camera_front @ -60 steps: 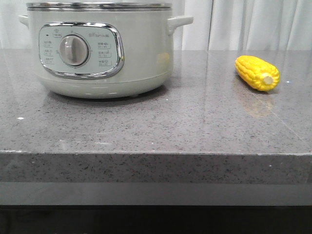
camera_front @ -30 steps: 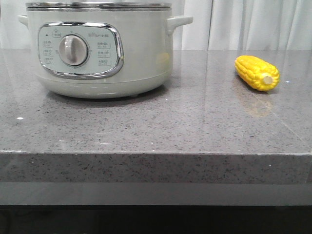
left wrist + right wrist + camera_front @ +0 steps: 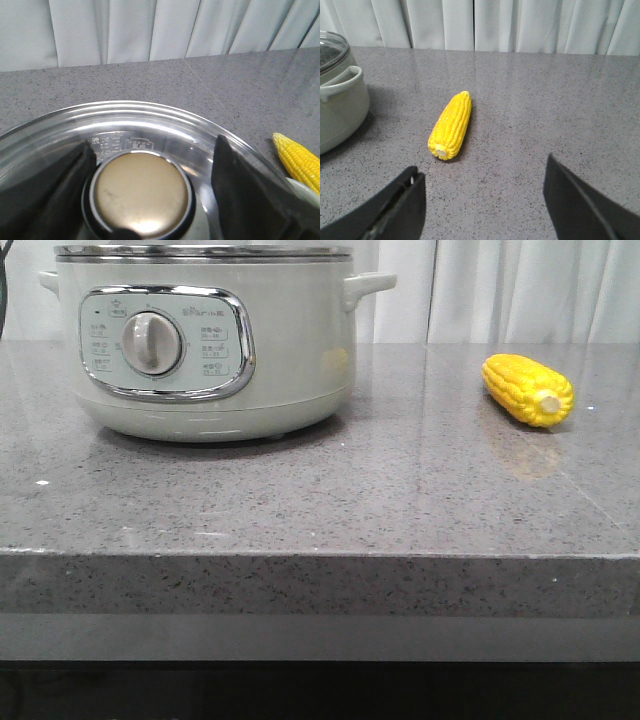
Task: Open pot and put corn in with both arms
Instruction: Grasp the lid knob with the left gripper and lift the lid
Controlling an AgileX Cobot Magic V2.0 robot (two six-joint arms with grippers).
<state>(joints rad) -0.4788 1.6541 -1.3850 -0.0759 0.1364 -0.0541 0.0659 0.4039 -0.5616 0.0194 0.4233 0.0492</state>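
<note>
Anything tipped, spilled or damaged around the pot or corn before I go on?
Nothing stands out. The pot sits upright with its lid seated level, and the corn lies whole on the counter, apart from the pot. No spill or damage shows. Both pincers, left and right, are open.

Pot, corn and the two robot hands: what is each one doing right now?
pot: closed, standing on the counter.
lid: on the pot, its knob between the left fingers.
corn: lying on the counter beside the pot, untouched.
left gripper: open, fingers either side of the knob.
right gripper: open, empty, facing the corn.
</note>
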